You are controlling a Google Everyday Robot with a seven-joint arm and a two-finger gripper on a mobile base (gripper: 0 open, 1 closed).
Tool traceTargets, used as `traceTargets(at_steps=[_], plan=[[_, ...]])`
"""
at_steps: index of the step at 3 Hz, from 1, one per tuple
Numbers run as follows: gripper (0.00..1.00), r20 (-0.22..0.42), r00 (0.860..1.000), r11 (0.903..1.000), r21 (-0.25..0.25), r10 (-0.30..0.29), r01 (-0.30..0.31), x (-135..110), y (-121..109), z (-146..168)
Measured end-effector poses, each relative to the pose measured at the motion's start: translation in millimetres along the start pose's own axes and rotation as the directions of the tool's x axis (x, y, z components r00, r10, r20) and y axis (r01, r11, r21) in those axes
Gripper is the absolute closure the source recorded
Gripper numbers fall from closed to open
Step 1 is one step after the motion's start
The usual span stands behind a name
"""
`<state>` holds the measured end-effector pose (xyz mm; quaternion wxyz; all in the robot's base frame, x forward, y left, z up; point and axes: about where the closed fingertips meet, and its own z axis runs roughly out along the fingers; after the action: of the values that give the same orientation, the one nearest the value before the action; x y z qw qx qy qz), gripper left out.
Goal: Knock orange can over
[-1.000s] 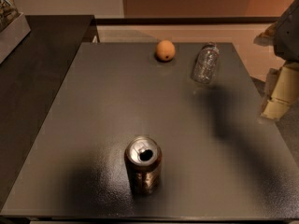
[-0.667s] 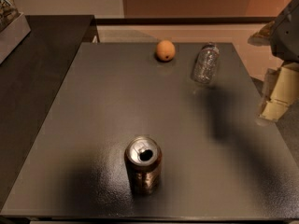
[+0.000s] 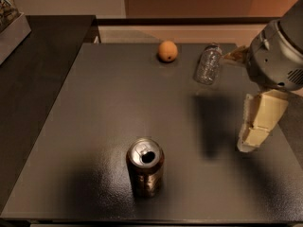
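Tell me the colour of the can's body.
The orange can is dark coppery brown, best in the camera view; the gripper hangs far right.

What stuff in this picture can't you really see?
From the camera view:
- The gripper is at the right side of the table, far from the orange can. Its arm is cut off by the right edge.
- The orange can stands upright, but its label is too dark to read.
- The clear bottle is too blurred to show its contents.
- The object at top left is cut off by the corner.
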<state>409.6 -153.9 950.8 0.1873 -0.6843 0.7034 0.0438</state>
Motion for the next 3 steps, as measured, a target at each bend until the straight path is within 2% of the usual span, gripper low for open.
traceTargets(at_steps=[1, 2, 3], plan=[[0.00, 0.088, 0.995, 0.9975, -0.056, -0.038, 0.043, -26.4, 23.1, 24.3], [0.00, 0.169, 0.984, 0.9919, -0.106, -0.052, 0.071, -51.6, 43.6, 44.9], [0.00, 0.247, 0.967, 0.9809, -0.167, -0.057, 0.100, -75.8, 63.1, 62.8]])
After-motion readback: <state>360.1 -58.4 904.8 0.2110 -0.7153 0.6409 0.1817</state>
